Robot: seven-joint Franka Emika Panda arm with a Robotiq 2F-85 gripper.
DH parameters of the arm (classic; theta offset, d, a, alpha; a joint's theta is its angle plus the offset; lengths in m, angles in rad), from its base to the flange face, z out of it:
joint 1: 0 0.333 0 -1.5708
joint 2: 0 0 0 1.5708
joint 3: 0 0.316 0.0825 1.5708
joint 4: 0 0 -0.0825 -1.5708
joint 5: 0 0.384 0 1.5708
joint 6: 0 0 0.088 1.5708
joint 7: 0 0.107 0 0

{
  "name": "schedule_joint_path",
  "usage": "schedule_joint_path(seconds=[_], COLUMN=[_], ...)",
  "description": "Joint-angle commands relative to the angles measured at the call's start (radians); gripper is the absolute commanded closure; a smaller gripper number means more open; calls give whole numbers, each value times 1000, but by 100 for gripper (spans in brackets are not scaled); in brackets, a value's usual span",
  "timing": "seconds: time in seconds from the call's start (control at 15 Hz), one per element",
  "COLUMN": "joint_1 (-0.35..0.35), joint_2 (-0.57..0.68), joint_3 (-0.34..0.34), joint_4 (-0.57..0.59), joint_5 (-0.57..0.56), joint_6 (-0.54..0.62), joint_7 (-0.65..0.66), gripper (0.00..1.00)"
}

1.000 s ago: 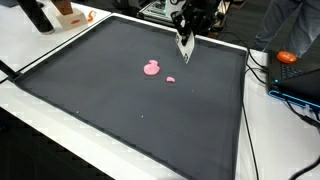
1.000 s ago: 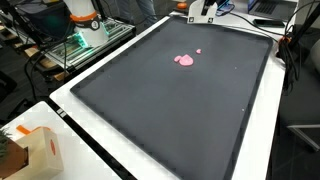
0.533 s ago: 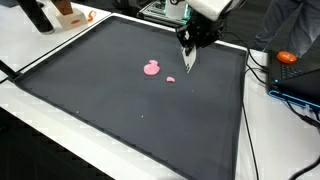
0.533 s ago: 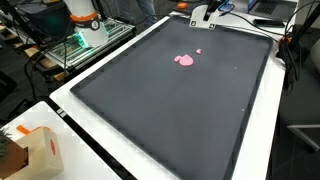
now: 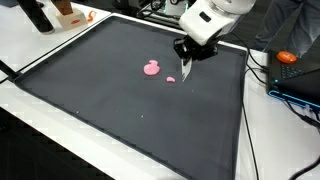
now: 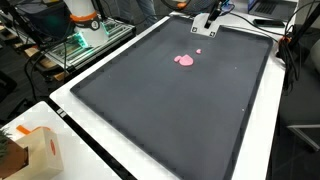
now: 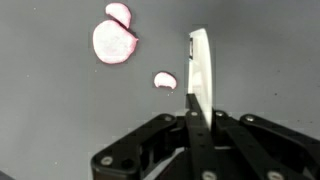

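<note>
My gripper is shut on a thin white flat piece that sticks out past the fingers and points down at the dark mat. Its tip hangs just right of a small pink blob and close above the mat. A larger pink blob lies a little further left. In the wrist view the small blob sits right beside the white piece, and the large blob is at the upper left. In an exterior view the gripper is near the mat's far edge, beyond the blobs.
The mat lies on a white table. An orange object and cables lie off the right edge, and a black bottle stands at the back left. A cardboard box sits at a near corner.
The gripper has moved from the mat's back edge forward and down toward the small pink blob, still holding the white piece. The blobs have not moved.
</note>
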Motion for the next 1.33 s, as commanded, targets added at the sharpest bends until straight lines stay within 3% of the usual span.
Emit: schedule_joint_path(seconds=[0.0,0.8,1.27], joint_1=[25,1,-48], joint_2=[55,108,91], joint_3=[-27,-50,-54], joint_4=[66,139,141], joint_5=[-9,29,93], joint_6=[-41,-54,-48], joint_7=[54,60,42], gripper=[99,99,99])
